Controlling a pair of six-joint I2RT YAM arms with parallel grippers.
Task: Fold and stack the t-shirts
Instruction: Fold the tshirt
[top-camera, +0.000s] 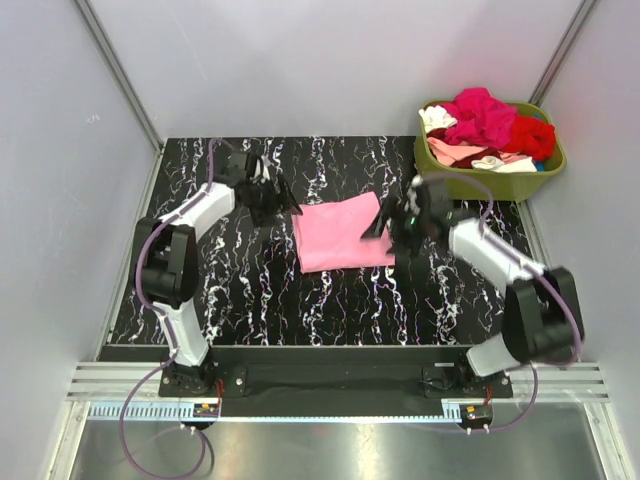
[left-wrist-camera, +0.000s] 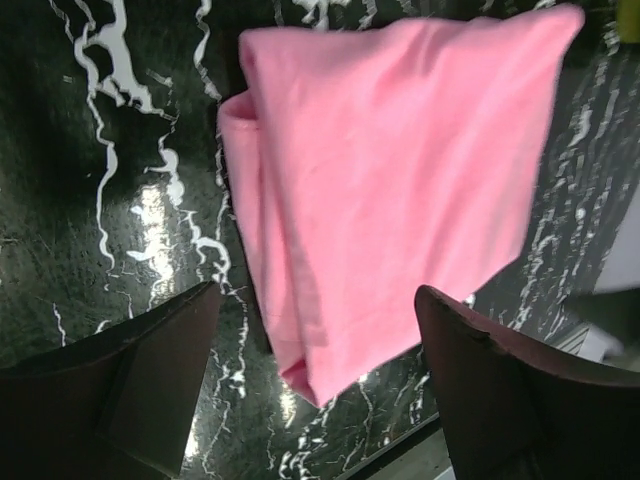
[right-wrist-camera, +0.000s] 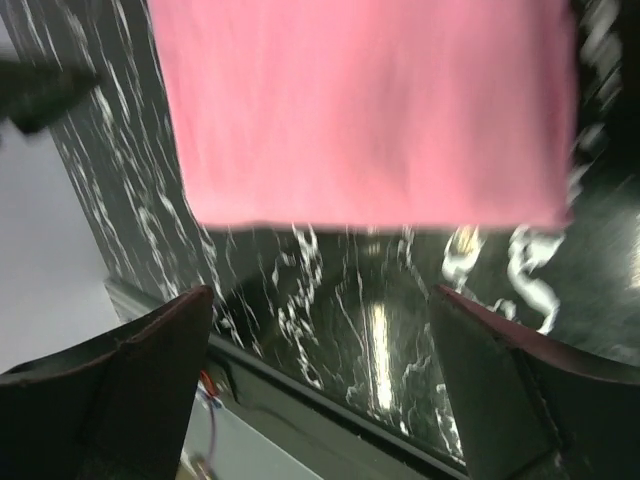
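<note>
A medium pink t-shirt (top-camera: 342, 234) lies folded into a rectangle on the black marbled table (top-camera: 250, 290). It also shows in the left wrist view (left-wrist-camera: 390, 170) and in the right wrist view (right-wrist-camera: 370, 110). My left gripper (top-camera: 282, 200) is open and empty, just left of the shirt's left edge. My right gripper (top-camera: 385, 226) is open and empty, at the shirt's right edge. In the left wrist view the left gripper (left-wrist-camera: 315, 385) stands by the shirt's left edge. In the right wrist view the right gripper (right-wrist-camera: 325, 385) is over bare table, short of the shirt's edge.
An olive-green plastic tub (top-camera: 440, 170) stands at the back right corner, heaped with magenta (top-camera: 482, 118), red (top-camera: 532, 135), pale pink and white tees. Grey walls close the table on three sides. The arm bases sit along the near edge.
</note>
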